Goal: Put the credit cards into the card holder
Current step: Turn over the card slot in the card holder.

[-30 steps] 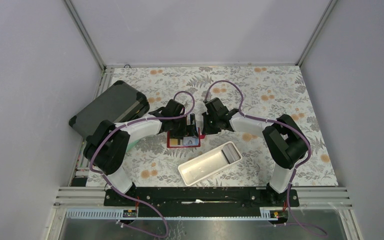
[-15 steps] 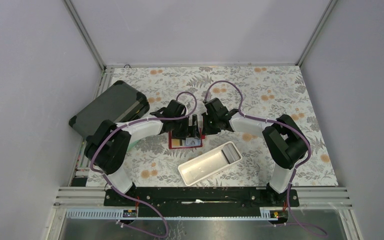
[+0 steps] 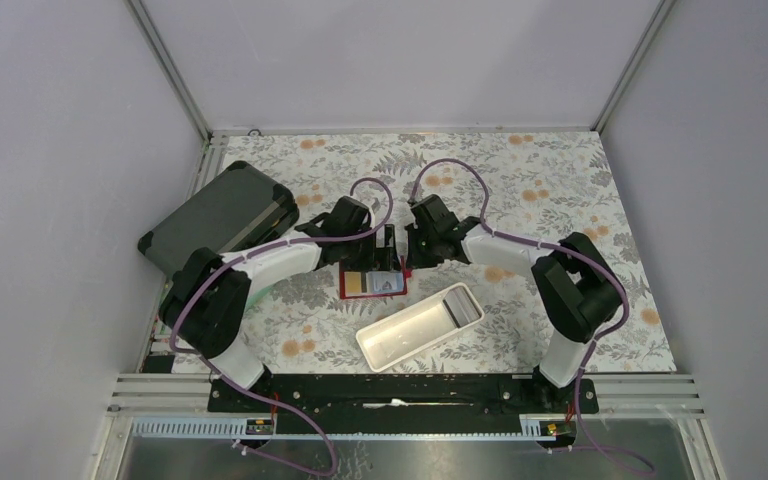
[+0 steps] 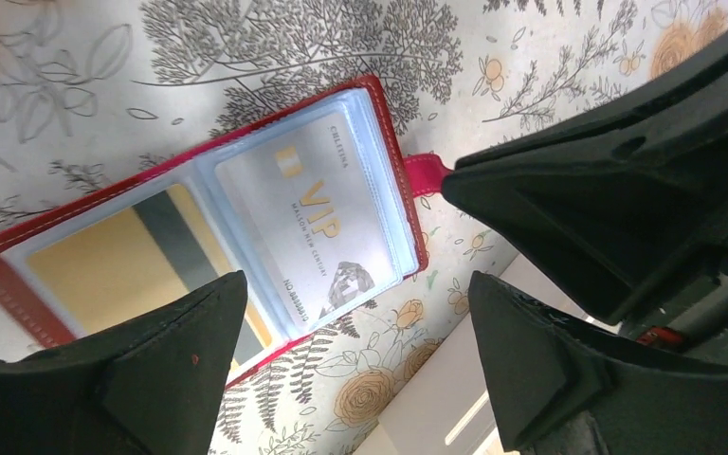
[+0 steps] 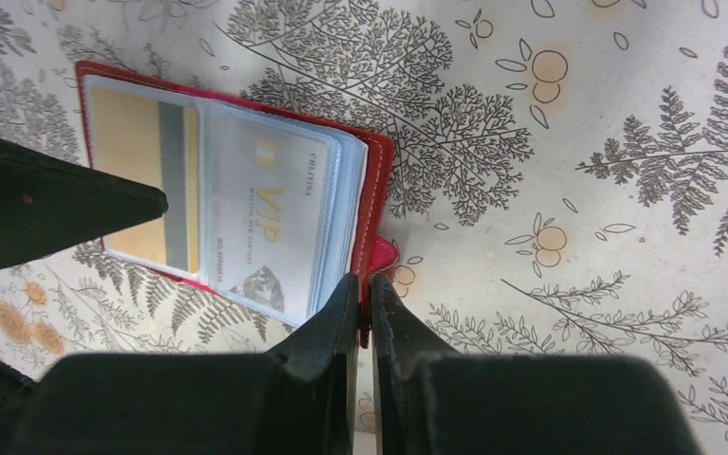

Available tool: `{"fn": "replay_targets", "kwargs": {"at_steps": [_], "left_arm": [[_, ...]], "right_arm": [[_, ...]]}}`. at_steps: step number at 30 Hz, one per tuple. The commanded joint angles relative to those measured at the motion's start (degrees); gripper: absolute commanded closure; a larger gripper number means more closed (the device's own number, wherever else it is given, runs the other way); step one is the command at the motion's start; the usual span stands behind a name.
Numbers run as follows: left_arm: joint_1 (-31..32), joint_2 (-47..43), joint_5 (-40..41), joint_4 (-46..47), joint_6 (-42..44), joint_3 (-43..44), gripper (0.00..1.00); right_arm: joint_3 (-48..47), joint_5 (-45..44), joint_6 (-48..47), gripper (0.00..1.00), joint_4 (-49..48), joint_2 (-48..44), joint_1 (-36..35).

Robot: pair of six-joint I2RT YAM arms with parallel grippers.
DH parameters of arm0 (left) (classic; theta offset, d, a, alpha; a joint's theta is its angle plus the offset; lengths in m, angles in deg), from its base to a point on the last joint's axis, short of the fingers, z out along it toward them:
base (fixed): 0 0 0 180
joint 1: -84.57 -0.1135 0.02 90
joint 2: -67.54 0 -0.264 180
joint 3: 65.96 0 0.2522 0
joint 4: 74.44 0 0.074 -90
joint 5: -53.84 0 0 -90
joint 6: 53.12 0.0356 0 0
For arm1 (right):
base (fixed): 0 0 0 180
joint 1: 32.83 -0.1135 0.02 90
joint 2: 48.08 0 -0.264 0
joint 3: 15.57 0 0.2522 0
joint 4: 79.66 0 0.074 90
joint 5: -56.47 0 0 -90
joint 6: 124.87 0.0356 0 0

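The red card holder lies open on the flowered cloth between the two arms. In the left wrist view its red snap tab sticks out on the right. A yellow-brown credit card sits in its left clear sleeve and a light VIP credit card in its right one; both also show in the right wrist view, yellow and light. My left gripper hovers open just above the holder's near edge, nothing between its fingers. My right gripper is shut on the holder's red edge by the tab.
A long white tray lies slanted just in front of the holder, its corner near my left fingers. A big dark grey case rests at the table's left edge. Grey walls enclose the table.
My left gripper's jaws have spread a little wider and shifted slightly over the holder. The right gripper keeps its grip on the holder's edge and has hardly moved.
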Motion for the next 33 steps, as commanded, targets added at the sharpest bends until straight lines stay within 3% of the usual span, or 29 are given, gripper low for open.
{"fn": "replay_targets", "kwargs": {"at_steps": [1, 17, 33], "left_arm": [[-0.2, -3.5, 6.5, -2.2, 0.1, 2.2, 0.09], [-0.2, -2.0, 5.0, -1.6, -3.5, 0.4, 0.07], [-0.1, 1.8, 5.2, -3.4, -3.6, 1.6, 0.18]], "right_arm": [[-1.5, -1.8, 0.2, 1.0, 1.6, -5.0, -0.8], [-2.1, 2.2, 1.3, 1.0, 1.7, -9.4, -0.7], [-2.7, 2.5, 1.0, 1.0, 1.7, -9.3, -1.4]]}}
